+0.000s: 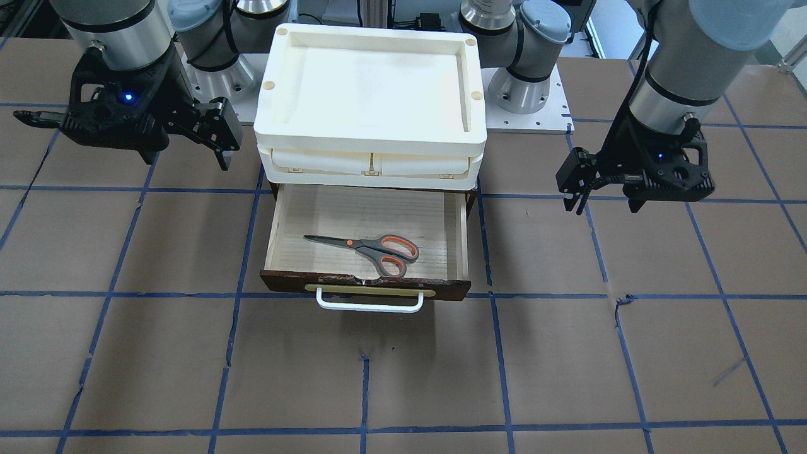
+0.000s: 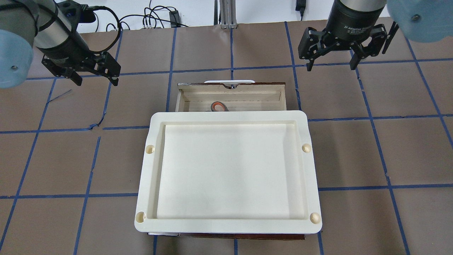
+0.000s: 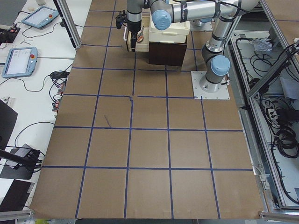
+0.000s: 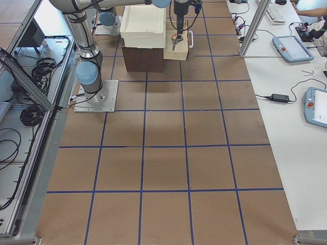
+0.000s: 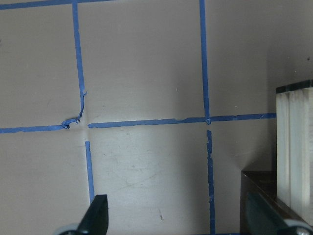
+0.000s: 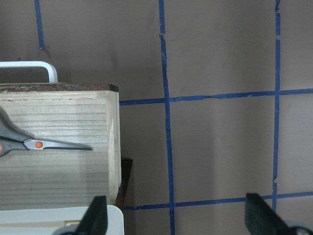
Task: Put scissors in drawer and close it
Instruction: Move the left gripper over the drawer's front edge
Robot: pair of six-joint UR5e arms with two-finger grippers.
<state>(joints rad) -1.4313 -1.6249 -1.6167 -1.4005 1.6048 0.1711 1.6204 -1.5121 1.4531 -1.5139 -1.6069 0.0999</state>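
Observation:
The scissors (image 1: 362, 244) lie flat inside the open drawer (image 1: 353, 208), blades toward the view's left, orange-lined handles toward the right. The drawer is pulled out from under the cream unit; its dark front and white bar handle (image 1: 369, 304) face the camera. In the overhead view only a handle loop of the scissors (image 2: 217, 106) shows in the drawer (image 2: 230, 95). My left gripper (image 2: 96, 81) is open and empty above the table beside the drawer. My right gripper (image 2: 331, 66) is open and empty on the other side. The right wrist view shows the scissors (image 6: 49, 144) below and to the side.
A cream plastic tray-topped unit (image 1: 372, 82) sits on the drawer's dark cabinet and hides the drawer's back part. The table is brown with a blue tape grid (image 1: 492, 353). The arm bases (image 1: 523, 94) stand behind the unit.

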